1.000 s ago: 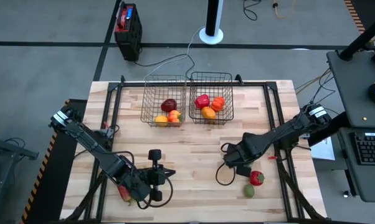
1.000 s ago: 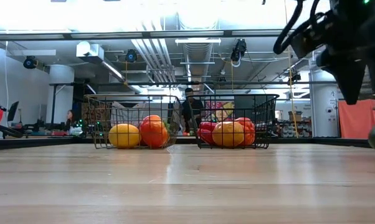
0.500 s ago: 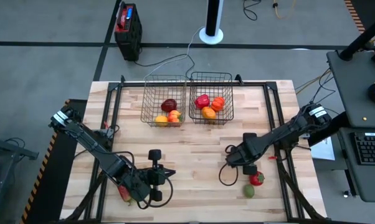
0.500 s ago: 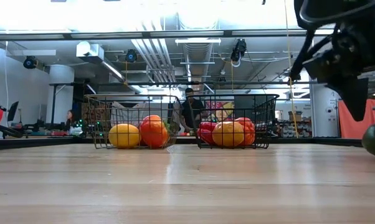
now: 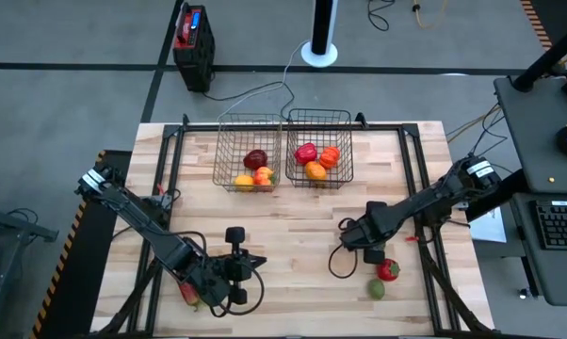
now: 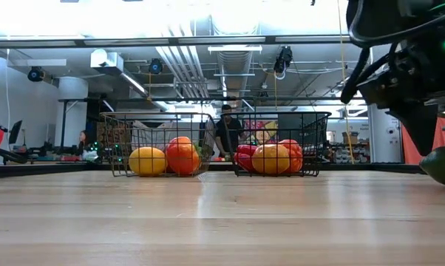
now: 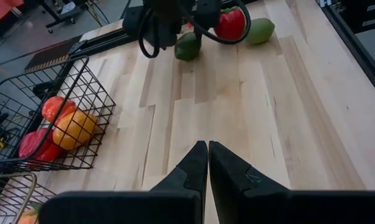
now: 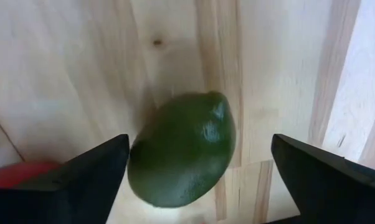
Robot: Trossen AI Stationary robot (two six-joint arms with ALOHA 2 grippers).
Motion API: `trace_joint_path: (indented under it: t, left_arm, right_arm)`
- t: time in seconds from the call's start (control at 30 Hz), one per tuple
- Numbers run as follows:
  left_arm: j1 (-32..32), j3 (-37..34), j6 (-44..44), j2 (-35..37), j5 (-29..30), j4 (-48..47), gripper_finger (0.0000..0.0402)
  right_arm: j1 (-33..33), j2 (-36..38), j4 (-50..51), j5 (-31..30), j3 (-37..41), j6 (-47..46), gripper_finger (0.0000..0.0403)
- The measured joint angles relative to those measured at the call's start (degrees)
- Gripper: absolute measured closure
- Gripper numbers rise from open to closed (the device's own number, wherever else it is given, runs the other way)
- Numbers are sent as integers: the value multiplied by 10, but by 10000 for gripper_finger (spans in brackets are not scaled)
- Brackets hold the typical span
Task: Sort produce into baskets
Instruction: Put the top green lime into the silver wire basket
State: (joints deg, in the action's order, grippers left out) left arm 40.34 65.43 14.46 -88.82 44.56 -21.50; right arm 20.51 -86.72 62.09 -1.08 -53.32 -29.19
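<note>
The right gripper hangs low over the pale wooden table, its fingers spread wide with a dark green lime lying on the boards between them, touching neither finger. Just past the lime, toward the table's near right corner, sit a red pepper and a paler green fruit, close together, with bare planks on the gripper's other side. The left gripper waits by the near edge on the far side of the table from the right one, its fingers pressed together on nothing, and a broad stretch of bare wood lies in front of it. Well away from both grippers, against the far edge, the two wire baskets stand side by side, almost touching. The left one holds a dark red piece, an orange one and a yellow one; the right basket holds a red pepper and two orange pieces. A dark rail frames the table. Beyond it the floor is grey, with a white post base and a black and red box whose label I cannot read. In the low view the room behind is a workshop with ceiling pipes, and a person stands behind the baskets.
</note>
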Motion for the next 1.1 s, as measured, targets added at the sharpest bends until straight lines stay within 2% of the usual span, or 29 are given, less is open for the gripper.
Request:
trace_joint_path:
  t: [0.63, 0.97, 1.1]
  left_arm:
    - [0, 0, 0, 0, 1, -1, 402]
    - [0, 0, 0, 0, 1, -6, 402]
    - [-1, 0, 0, 0, 1, -6, 402]
  right_arm:
    - [-22, 4, -15, -5, 1, -2, 233]
    - [-22, 38, -15, -19, -4, -15, 310]
    - [-23, 58, 3, -30, -28, -54, 313]
